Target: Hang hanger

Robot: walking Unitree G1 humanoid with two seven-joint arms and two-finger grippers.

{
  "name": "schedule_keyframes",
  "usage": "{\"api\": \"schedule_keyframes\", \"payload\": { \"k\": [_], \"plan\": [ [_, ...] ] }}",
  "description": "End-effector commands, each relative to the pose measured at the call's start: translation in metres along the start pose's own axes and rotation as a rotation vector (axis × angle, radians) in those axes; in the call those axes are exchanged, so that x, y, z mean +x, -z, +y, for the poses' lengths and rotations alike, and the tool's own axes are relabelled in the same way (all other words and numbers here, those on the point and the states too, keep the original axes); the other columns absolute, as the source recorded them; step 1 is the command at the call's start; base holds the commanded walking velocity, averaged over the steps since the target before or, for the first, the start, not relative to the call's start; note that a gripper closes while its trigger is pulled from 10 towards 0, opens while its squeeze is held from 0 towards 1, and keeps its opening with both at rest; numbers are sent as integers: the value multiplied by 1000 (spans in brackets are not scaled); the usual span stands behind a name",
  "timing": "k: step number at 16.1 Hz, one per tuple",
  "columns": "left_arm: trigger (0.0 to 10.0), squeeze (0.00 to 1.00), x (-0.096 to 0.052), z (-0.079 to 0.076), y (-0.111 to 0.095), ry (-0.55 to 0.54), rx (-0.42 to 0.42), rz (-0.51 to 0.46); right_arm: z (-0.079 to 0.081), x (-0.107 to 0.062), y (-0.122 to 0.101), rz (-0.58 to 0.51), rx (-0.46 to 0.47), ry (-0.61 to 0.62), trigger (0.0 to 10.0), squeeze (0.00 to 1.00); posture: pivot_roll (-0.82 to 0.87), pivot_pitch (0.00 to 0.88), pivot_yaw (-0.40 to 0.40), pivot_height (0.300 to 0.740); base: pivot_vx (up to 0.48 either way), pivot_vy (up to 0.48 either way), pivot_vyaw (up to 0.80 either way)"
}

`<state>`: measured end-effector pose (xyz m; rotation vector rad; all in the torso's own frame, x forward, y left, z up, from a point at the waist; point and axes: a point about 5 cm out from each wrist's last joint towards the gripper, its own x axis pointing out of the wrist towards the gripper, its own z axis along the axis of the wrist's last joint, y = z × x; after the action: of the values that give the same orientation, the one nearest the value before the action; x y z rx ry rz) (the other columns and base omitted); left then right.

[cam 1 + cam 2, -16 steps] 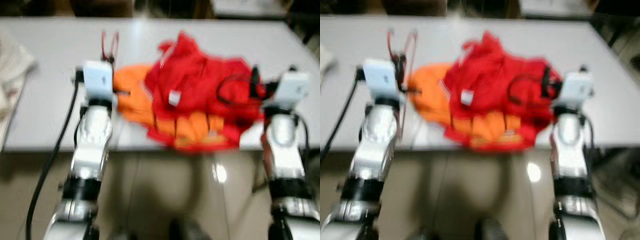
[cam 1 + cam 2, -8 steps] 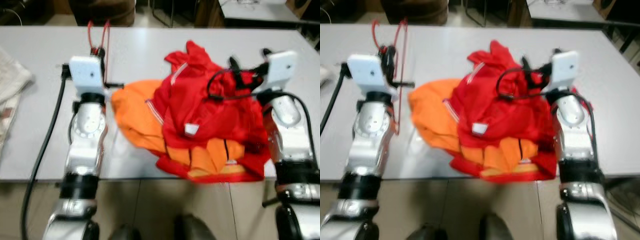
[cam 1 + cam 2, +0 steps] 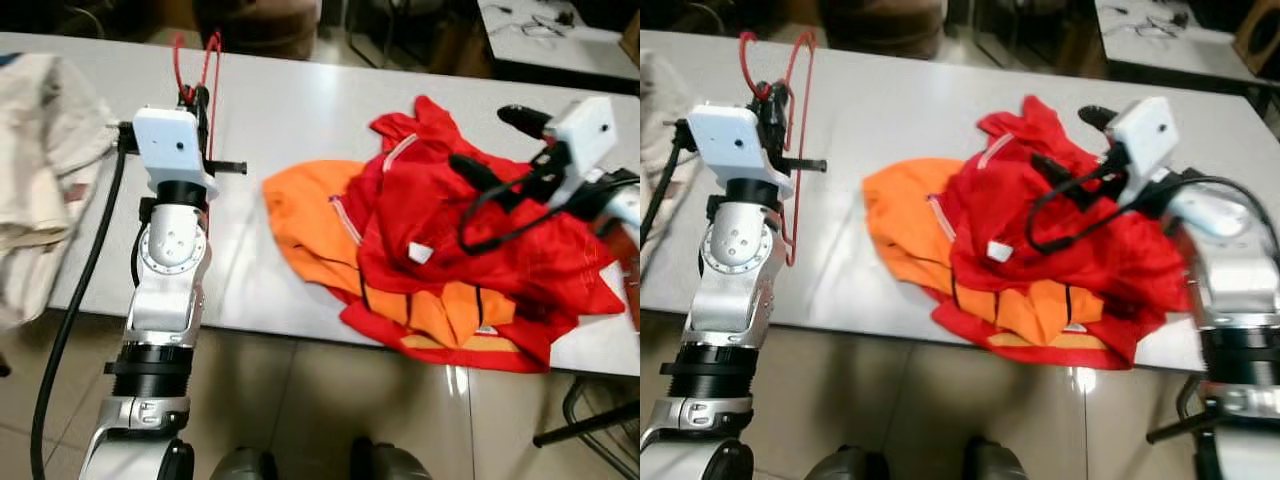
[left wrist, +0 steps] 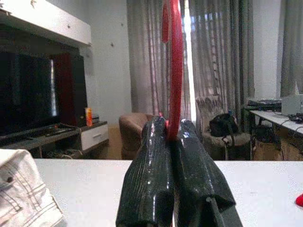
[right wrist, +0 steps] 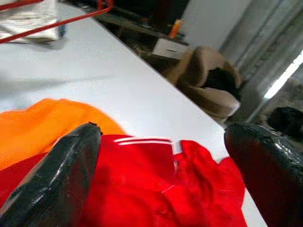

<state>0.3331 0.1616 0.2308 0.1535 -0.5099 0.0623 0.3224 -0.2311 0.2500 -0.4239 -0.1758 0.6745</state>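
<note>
Overhead, red hanger (image 3: 795, 95) in left tool (image 4: 173, 137); right tool (image 3: 500, 145) wide above red garment (image 3: 480, 250).

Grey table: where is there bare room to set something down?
Bare grey table lies between the left hand holding the red wire hanger and the red-and-orange garment. The right side, under the garment, is crowded.

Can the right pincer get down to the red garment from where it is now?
Probably yes: the right pincer hovers open directly above the red garment, with nothing between them.
</note>
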Motion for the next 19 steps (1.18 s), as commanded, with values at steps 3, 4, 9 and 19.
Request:
{"api": "schedule_keyframes", "payload": {
  "k": [3, 4, 9, 19],
  "plan": [
    [10000, 0, 3, -6, -2, 41, -4, -15, -2, -6, 22, 147, -19, -88, 10000, 0, -143, 130, 3, 740, 0, 0, 0],
    [10000, 0, 3, -6, -2, 44, -3, -14, 0, -3, 26, 166, -34, -100, 10000, 0, -143, 130, 3, 740, 0, 0, 0],
    [10000, 0, 1, 1, -1, 48, 21, -9, 4, 10, 56, 238, 18, -79, 10000, 0, -114, 155, -2, 740, 0, 0, 0],
    [10000, 0, 2, 1, 0, 49, 21, -1, 25, 25, 83, 157, 425, 26, 0, 0, -115, 152, -5, 740, 0, 0, 0]
  ]
}}
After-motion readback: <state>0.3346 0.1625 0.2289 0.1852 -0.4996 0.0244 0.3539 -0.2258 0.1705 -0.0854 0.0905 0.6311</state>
